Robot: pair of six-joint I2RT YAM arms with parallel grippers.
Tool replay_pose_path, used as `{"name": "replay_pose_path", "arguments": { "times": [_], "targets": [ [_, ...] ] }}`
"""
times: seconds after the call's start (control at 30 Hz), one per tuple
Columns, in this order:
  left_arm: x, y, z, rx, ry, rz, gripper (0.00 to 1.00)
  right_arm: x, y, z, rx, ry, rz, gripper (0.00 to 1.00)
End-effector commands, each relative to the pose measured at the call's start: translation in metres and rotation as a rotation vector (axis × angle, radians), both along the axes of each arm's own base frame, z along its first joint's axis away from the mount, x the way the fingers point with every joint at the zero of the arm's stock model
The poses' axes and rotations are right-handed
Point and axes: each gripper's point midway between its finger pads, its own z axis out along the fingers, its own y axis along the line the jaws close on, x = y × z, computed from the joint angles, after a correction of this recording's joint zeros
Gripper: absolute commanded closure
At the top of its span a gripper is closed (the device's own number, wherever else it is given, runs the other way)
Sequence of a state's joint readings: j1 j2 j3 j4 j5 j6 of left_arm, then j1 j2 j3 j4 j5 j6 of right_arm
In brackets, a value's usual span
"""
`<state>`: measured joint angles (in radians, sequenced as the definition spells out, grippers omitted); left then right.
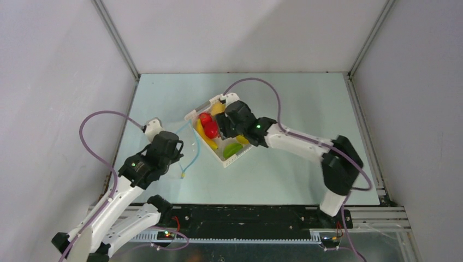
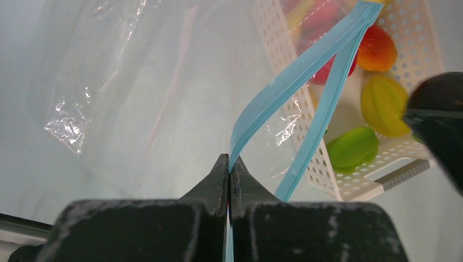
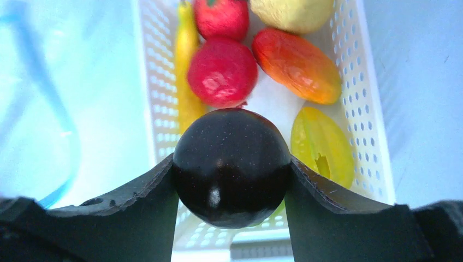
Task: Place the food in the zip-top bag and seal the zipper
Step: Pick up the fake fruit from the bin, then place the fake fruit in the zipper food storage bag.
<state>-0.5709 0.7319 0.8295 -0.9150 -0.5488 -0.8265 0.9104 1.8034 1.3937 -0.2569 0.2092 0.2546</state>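
My left gripper (image 2: 229, 164) is shut on the light-blue zipper (image 2: 295, 82) of the clear zip-top bag (image 2: 136, 82), holding one side of the mouth up so the strip loops open. In the top view the left gripper (image 1: 178, 150) is left of the basket, with the zipper (image 1: 192, 153) beside it. My right gripper (image 3: 232, 180) is shut on a dark round food piece (image 3: 232, 158) above the basket; from above, the right gripper (image 1: 220, 126) hangs over it. Two red apples (image 3: 222, 71), a banana (image 3: 185, 49), a mango (image 3: 297, 65), a lemon (image 3: 292, 11) and a yellow-green piece (image 3: 319, 144) lie in the basket.
The white slotted basket (image 1: 232, 158) stands at the table's middle, turned diagonally, its wall (image 3: 363, 109) right of my right fingers. It also shows in the left wrist view (image 2: 382, 174), behind the bag's mouth. Grey walls enclose the table.
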Motion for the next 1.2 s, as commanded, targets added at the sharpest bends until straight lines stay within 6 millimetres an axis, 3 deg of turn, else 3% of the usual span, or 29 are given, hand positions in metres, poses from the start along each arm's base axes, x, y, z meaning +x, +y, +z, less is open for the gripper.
{"name": "replay_pose_path", "arguments": {
  "times": [0.0, 0.07, 0.17, 0.3, 0.37, 0.5, 0.77, 0.8, 0.9, 0.97, 1.17],
  "targets": [
    [0.005, -0.009, 0.005, -0.03, -0.023, -0.037, 1.0, -0.033, 0.0, 0.065, 0.142, -0.055, 0.054, 0.72],
    [0.006, -0.014, 0.006, -0.047, -0.026, -0.056, 1.0, -0.054, 0.0, 0.091, 0.202, -0.072, 0.1, 0.72],
    [0.007, -0.025, 0.008, -0.087, -0.027, -0.092, 1.0, -0.083, 0.01, 0.106, 0.271, -0.058, 0.181, 0.71],
    [0.007, -0.043, 0.011, -0.152, -0.039, -0.174, 1.0, -0.137, 0.046, 0.123, 0.4, 0.009, 0.423, 0.69],
    [0.005, -0.048, 0.013, -0.175, -0.046, -0.199, 1.0, -0.149, 0.064, 0.128, 0.458, 0.023, 0.489, 0.68],
    [-0.002, -0.046, 0.017, -0.203, -0.068, -0.198, 1.0, -0.148, 0.087, 0.129, 0.532, 0.045, 0.5, 0.65],
    [-0.015, -0.063, 0.032, -0.314, -0.139, -0.314, 1.0, -0.124, 0.115, 0.096, 0.511, 0.12, 0.387, 0.47],
    [-0.016, -0.062, 0.033, -0.315, -0.139, -0.31, 1.0, -0.122, 0.118, 0.1, 0.523, 0.125, 0.372, 0.45],
    [-0.016, -0.058, 0.031, -0.305, -0.132, -0.286, 1.0, -0.118, 0.121, 0.097, 0.516, 0.134, 0.335, 0.35],
    [-0.016, -0.057, 0.03, -0.301, -0.128, -0.28, 1.0, -0.117, 0.12, 0.099, 0.51, 0.125, 0.316, 0.2],
    [-0.013, -0.058, 0.029, -0.302, -0.13, -0.274, 1.0, -0.117, 0.108, 0.102, 0.463, 0.098, 0.304, 0.01]
  ]
}}
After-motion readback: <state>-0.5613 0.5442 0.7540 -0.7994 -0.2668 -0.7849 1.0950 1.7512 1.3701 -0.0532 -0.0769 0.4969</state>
